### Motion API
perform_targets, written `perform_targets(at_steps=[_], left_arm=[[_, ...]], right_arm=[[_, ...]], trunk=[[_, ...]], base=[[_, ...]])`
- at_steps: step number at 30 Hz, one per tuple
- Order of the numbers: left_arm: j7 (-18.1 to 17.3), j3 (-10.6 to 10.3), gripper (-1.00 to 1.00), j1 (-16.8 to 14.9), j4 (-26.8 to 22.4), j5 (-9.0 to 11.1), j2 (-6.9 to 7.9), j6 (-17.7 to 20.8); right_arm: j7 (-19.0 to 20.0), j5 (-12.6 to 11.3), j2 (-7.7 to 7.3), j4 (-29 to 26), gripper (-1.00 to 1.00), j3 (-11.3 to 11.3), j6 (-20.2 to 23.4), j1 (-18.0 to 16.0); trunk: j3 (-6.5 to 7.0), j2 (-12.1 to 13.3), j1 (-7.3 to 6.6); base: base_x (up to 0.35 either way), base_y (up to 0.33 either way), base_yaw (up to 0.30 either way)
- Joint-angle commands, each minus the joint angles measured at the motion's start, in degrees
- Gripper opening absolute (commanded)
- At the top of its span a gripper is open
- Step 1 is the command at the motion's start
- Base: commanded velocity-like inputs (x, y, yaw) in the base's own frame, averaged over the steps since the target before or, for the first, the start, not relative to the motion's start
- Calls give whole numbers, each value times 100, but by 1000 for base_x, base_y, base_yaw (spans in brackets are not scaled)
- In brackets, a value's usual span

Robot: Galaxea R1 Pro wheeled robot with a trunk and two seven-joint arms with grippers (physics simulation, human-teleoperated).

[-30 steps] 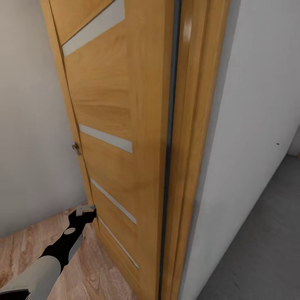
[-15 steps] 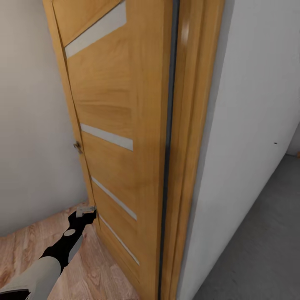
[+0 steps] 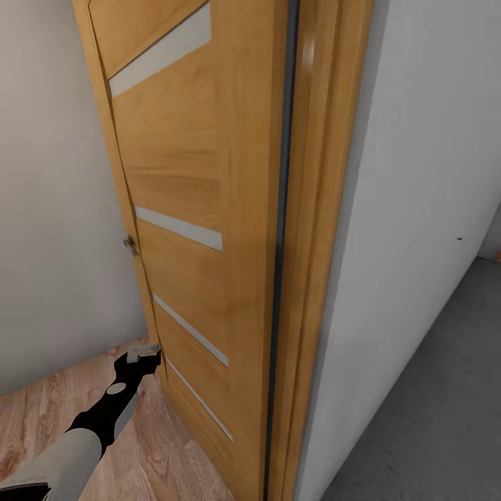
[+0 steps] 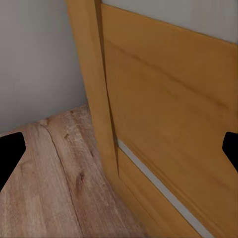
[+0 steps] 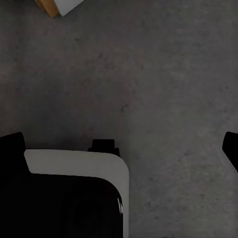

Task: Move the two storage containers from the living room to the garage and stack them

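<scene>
The two storage containers are out of view. My left gripper point(image 3: 144, 350) hangs low beside the bottom corner of an open wooden door point(image 3: 202, 188), above light wood-plank flooring point(image 3: 139, 452). In the left wrist view its fingers point(image 4: 10, 151) stand wide apart, so the left gripper point(image 4: 119, 148) is open and holds nothing. The right gripper point(image 5: 119, 146) is also open and empty, and points down at the dark grey concrete floor point(image 5: 163, 74).
The door has pale inlaid strips and a small knob point(image 3: 129, 243); its frame point(image 3: 313, 278) rises just right of it. A white wall point(image 3: 417, 174) runs along the right, with grey concrete floor point(image 3: 431, 410) at its foot. Part of my own white and black body point(image 5: 74, 193) sits under the right gripper.
The head view has shifted very slightly since a second ago, so the camera moved a little. The left arm keeps its pose by the door.
</scene>
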Motion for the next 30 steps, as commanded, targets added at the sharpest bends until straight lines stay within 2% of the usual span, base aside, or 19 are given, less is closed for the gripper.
perform_targets(at_steps=[1,30], left_arm=[[7,6,100,-4,5,3,-1,-19],[7,6,100,-4,14,3,-1,-18]], right_arm=[[-1,2,-1,5,100,4,-18,-4],[-1,2,-1,5,100,4,-18,-4]], trunk=[[-6,-4,0],[-6,-4,0]], base=[[-1,0,0],[0,0,0]])
